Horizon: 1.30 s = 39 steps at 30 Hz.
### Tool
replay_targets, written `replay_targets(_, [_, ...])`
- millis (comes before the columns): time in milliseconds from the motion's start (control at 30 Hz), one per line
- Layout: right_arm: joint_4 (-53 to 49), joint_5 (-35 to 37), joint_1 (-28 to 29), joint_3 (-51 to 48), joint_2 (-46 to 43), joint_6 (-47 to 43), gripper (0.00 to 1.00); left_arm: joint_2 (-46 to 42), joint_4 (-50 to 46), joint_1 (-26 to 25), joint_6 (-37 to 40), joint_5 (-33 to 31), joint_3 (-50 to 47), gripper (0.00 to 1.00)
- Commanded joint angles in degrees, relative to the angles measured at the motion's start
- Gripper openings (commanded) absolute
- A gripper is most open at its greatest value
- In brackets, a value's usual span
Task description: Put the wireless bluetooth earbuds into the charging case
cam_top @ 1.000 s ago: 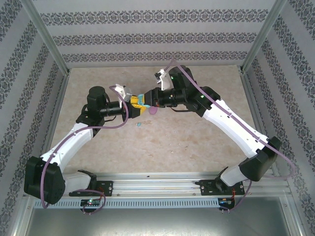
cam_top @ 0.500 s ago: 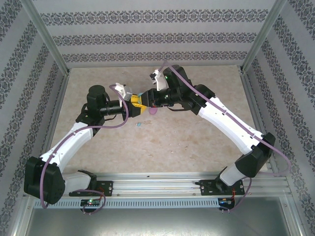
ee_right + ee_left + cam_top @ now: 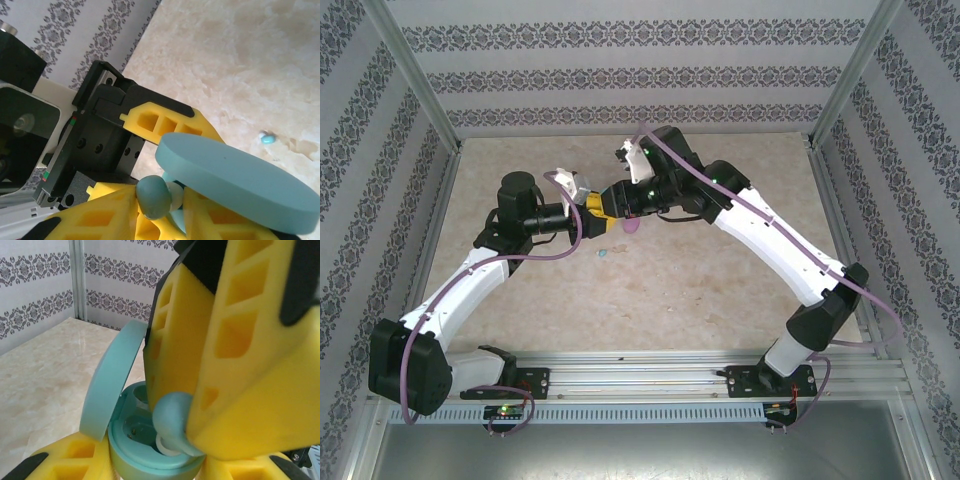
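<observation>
Blue bud [image 3: 172, 420], between the opening fingers of the right claw [image 3: 159, 207], is poised at a socket [image 3: 134, 432] of the open case [image 3: 112, 385], which is clamped in the left claw [image 3: 592, 207]. If released tilted or off-centre, the bud may be left unseated or dropped to the tabletop [image 3: 45, 370].

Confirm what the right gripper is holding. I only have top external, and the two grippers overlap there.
Observer: In the right wrist view, the right gripper is opening around a light blue earbud.
Operator: Is the case open?
Observer: Yes. In the left wrist view, the charging case has its lid tilted up. The left gripper clamps the case from below.
Operator: Bud seated?
Observer: Not fully. Its pale tip is down in the case, but the rounded body sits above the rim, with the fingers opening around it.
</observation>
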Motion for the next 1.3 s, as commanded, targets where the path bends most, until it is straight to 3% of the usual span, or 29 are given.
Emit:
replay_targets(0, [-8.0,3.9,0.2,3.4,2.6,-2.6,0.33,-1.7,1.4,-0.8,1.9,1.0,2.8,0.06])
replay_targets(433, [-12.6,7.5,0.1,5.8,4.3,-1.9,0.41,-2.6,0.1,-0.9,2.7,0.5,2.6,0.07])
replay_targets(1267, [-14.2,7.7,-1.3,8.2,5.6,1.9,0.43,-4.2,-0.2,-0.9,2.1,1.0,1.4,0.06])
